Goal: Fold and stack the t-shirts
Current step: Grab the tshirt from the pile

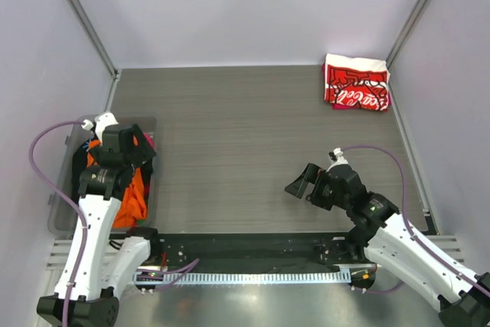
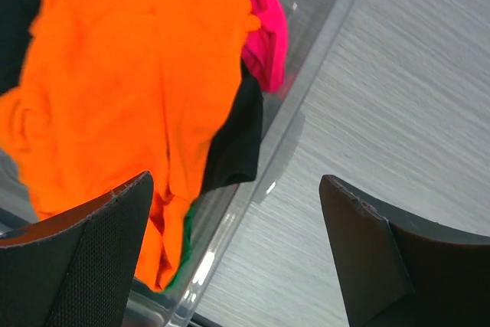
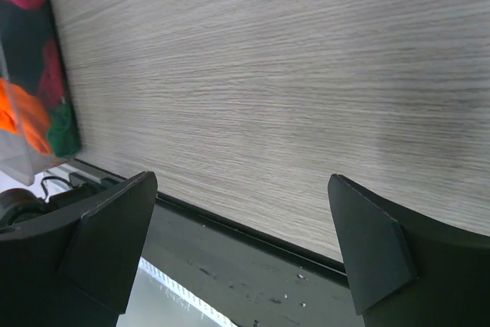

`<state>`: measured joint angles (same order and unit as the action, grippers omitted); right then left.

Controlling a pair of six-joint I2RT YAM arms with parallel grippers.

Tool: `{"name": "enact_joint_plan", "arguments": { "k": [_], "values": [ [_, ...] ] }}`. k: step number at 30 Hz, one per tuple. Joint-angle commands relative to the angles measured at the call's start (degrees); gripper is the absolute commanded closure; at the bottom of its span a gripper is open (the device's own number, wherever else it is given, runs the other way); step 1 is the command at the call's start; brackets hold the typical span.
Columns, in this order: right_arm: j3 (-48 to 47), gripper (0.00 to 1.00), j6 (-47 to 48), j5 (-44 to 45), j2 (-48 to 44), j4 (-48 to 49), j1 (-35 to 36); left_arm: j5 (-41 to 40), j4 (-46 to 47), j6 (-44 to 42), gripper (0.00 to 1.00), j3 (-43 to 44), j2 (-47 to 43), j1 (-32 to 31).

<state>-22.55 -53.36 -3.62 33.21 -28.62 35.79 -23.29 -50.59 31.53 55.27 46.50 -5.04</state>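
Note:
A folded red-and-white Coca-Cola t-shirt (image 1: 356,86) lies at the table's far right corner. A bright orange t-shirt (image 1: 134,195) lies crumpled in a clear bin (image 1: 61,212) at the left, with black, pink and green shirts. In the left wrist view the orange shirt (image 2: 130,74) lies on top of the black shirt (image 2: 237,139), the pink shirt (image 2: 268,36) and a green edge (image 2: 182,254). My left gripper (image 1: 144,151) hovers open and empty over the bin's right rim (image 2: 306,105). My right gripper (image 1: 304,181) is open and empty above the table's near right part.
The bin with its shirts shows at the left edge of the right wrist view (image 3: 31,74). The black base rail (image 1: 253,244) runs along the table's near edge. Grey walls enclose the table on three sides.

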Motion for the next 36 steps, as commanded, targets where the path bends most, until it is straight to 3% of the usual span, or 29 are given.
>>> {"name": "enact_joint_plan", "arguments": {
  "k": [1, 4, 6, 15, 19, 22, 26, 29, 36],
  "values": [
    [-1.01, 0.00, 1.07, -0.86, -1.40, 2.43, 0.07, -5.54, 1.19, 0.91, 0.10, -0.51, -0.45, 0.47],
    [-0.40, 0.00, 0.89, -2.44, -0.52, 2.61, 0.07, -9.65, -0.03, 2.39, 0.10, -0.42, 1.22, 1.60],
    [0.04, 0.00, 0.72, -3.41, -0.08, 2.61, 0.07, -11.60, -2.40, 3.54, 0.10, 1.24, 4.90, 5.71],
    [2.68, 0.00, 0.10, -6.66, -2.01, 2.61, 0.07, -4.49, -0.49, 7.14, 0.13, 1.52, 14.92, 23.21],
    [2.68, 0.00, 1.42, -7.54, -1.40, 1.91, 0.07, -2.82, 1.72, 7.49, 0.17, -0.42, 16.87, 27.00],
    [2.86, 0.00, 1.77, -7.55, -0.87, 1.38, 0.07, -1.15, 2.42, 7.58, 0.28, -0.51, 17.31, 28.15],
    [3.03, 0.00, 1.77, -7.19, -0.52, 1.11, 0.07, 1.22, 3.39, 7.06, 0.79, 0.19, 17.31, 28.24],
    [3.12, 0.00, 1.60, -6.84, -0.69, 0.94, 0.07, 3.42, 3.92, 6.88, 1.00, 1.42, 16.96, 28.24],
    [2.86, 0.00, 1.07, -6.32, -2.01, 0.85, 0.07, 12.64, 5.68, 9.60, 1.00, 4.93, 11.25, 27.89]
  ]
}}
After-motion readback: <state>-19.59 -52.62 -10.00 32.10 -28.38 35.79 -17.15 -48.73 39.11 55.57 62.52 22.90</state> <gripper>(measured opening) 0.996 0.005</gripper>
